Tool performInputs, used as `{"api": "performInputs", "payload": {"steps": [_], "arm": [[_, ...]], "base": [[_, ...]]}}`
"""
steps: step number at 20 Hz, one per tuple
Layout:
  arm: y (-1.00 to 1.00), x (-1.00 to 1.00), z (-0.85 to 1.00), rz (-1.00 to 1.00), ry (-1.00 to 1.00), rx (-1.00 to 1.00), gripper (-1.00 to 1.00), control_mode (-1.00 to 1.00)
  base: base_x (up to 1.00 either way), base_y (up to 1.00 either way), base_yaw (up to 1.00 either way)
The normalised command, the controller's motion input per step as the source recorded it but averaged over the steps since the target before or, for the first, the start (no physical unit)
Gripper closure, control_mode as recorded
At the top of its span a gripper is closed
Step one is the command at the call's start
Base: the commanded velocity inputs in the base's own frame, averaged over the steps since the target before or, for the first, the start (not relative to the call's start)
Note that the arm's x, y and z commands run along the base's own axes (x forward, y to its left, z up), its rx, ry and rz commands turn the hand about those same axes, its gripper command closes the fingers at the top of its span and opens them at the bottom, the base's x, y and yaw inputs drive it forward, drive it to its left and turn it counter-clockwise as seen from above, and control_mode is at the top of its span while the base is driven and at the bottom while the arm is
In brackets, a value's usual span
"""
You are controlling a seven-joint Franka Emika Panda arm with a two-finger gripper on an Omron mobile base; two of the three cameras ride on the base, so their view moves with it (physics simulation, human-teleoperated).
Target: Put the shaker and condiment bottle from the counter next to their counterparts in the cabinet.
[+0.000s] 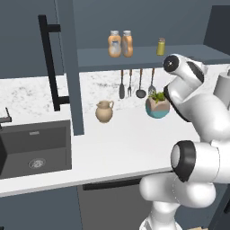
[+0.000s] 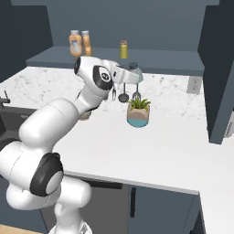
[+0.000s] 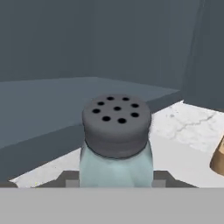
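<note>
Hand view gives us the shaker (image 3: 116,140) dead centre, dark perforated cap up, pale blue-grey glass pinched between the gripper (image 3: 116,177) fingers low in the picture. Right base view shows the shaker (image 2: 134,71) carried aloft at the end of the arm, level with the front edge of the cabinet (image 2: 151,57) shelf and above the plant pot (image 2: 138,114) on the counter (image 2: 173,146). On the shelf at 11 o'clock from the shaker stand two orange bottles (image 2: 79,43), side by side and touching or nearly so; the yellow shaker (image 2: 124,49) sits apart from them at 12 o'clock.
</note>
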Motion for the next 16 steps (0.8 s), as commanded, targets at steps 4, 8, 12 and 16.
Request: {"api": "performInputs", "payload": {"steps": [4, 8, 12, 16], "arm": [[0.0, 0.43, 0.59, 0.16, 0.03, -0.03, 1.0, -1.0], [0.0, 0.46, 0.6, 0.15, 0.0, -0.01, 1.0, -1.0], [0.0, 0.25, 0.15, 0.15, 0.0, 0.0, 1.0, -1.0], [-0.01, 0.24, 0.04, 0.13, 0.0, 0.0, 1.0, -1.0]], "base": [[0.0, 0.0, 0.0], [0.0, 0.0, 0.0], [0.0, 0.0, 0.0], [0.0, 0.0, 0.0]]}}
